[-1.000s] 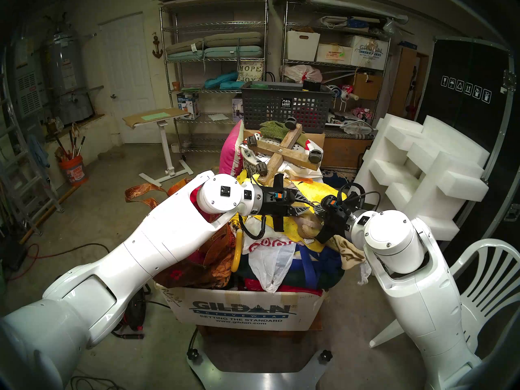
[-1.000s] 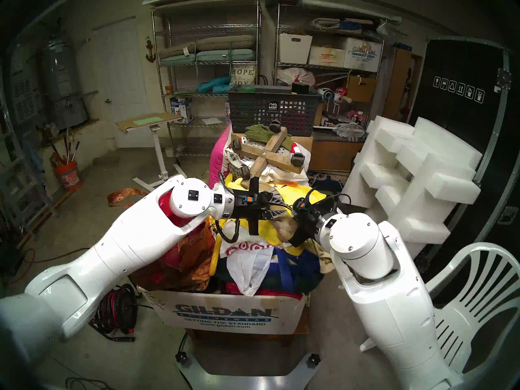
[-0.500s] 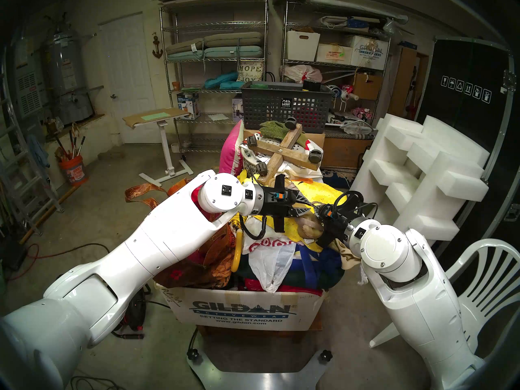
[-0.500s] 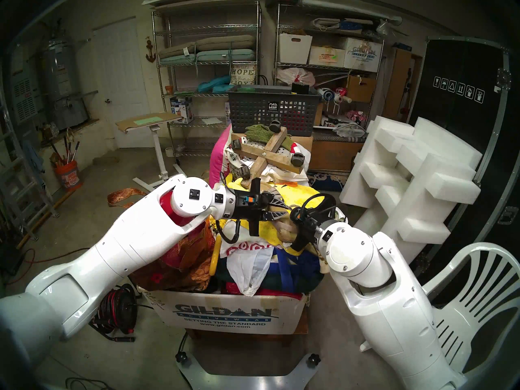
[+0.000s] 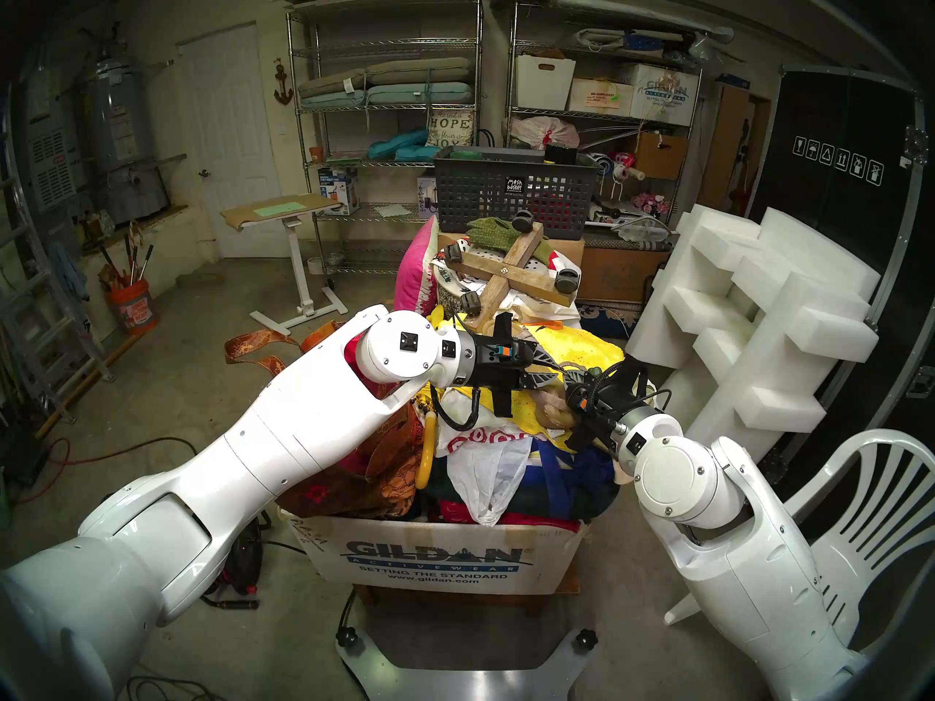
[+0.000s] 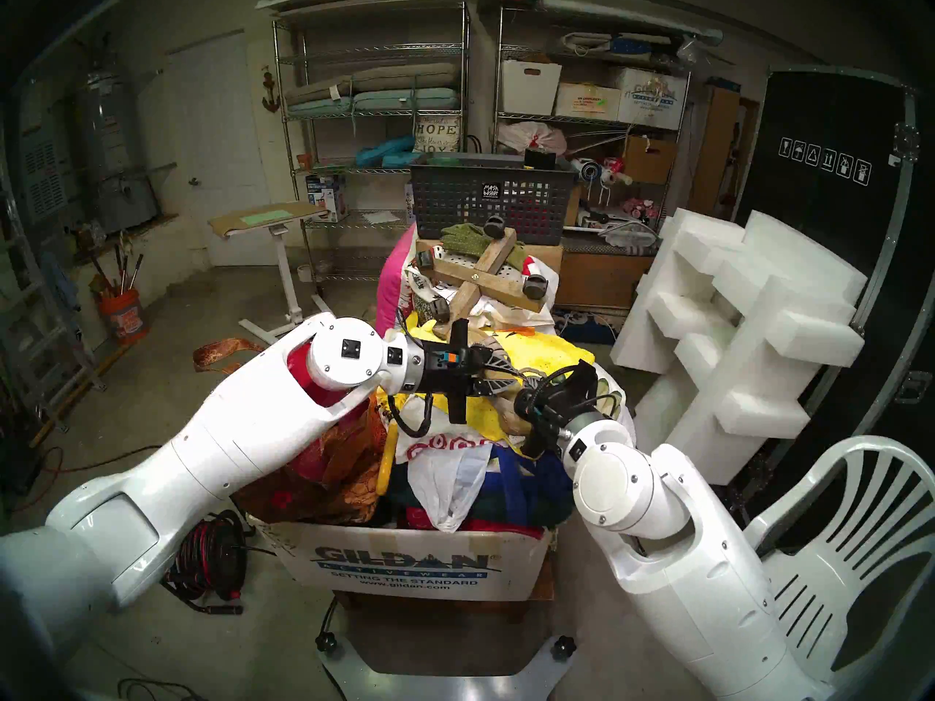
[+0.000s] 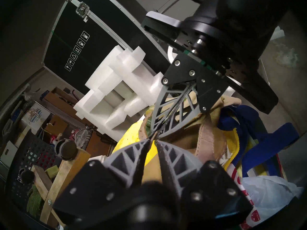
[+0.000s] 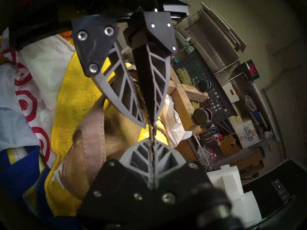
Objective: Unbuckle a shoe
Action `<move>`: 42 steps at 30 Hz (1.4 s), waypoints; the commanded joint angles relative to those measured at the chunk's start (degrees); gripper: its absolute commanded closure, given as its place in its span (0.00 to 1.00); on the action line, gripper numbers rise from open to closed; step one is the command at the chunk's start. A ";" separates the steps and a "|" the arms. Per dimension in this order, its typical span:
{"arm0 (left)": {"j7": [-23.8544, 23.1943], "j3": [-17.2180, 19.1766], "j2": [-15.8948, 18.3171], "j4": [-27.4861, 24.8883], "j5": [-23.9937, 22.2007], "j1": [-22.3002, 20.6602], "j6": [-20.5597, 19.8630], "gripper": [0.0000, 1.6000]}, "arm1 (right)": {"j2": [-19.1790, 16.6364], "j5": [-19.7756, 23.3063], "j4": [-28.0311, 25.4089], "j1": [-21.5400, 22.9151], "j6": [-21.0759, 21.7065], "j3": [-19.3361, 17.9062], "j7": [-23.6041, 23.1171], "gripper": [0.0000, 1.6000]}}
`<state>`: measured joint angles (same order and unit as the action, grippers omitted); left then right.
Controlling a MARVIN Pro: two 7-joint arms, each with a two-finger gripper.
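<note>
A cardboard box (image 5: 440,558) heaped with bags and cloth fills the middle of the head views, with a yellow towel (image 5: 582,353) spread on top of the heap. The sandal (image 5: 554,411) lies on that towel, tan, between the two wrists; its wide stitched strap (image 8: 93,141) and part of the sole show in both wrist views, and the rest is covered by the arms.

The left fingers (image 7: 152,140) reach in from the left and are nearly together, their tips pinching a thin tan strap (image 7: 153,136) of the sandal, with a narrow gap further back. The right fingers (image 8: 152,141) come from the right and are pressed fully together on the same thin strap, tip to tip with the left ones. The sandal body lies just below and beside both pairs of tips.

The buckle itself cannot be made out: the spot where the tips meet is small, dark and crowded. The toe end and any ornament are hidden. In the head views the right fingers are mostly behind their own wrist.
</note>
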<state>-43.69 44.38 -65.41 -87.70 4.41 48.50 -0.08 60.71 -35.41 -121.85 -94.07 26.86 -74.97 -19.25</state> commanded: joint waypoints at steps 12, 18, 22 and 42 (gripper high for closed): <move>2.82 0.95 1.57 -2.65 2.51 0.60 0.19 0.56 | 0.72 -1.01 -1.06 1.17 -0.30 -0.26 1.04 1.00; 3.38 2.38 2.34 -4.23 2.27 0.25 -0.17 0.55 | 0.89 -1.26 -0.70 1.14 -0.34 -0.36 0.84 1.00; 3.41 2.49 2.42 -4.30 2.42 0.28 -0.24 0.55 | 1.03 -1.32 -0.50 1.23 -0.53 -0.34 0.80 1.00; 3.61 1.70 0.14 -1.26 2.85 -2.02 1.42 0.44 | 1.30 -2.55 -0.27 1.29 -1.21 -0.21 0.54 1.00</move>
<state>-40.18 45.75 -63.46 -89.09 7.12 48.89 0.26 61.88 -38.06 -120.86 -93.66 26.00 -75.01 -18.84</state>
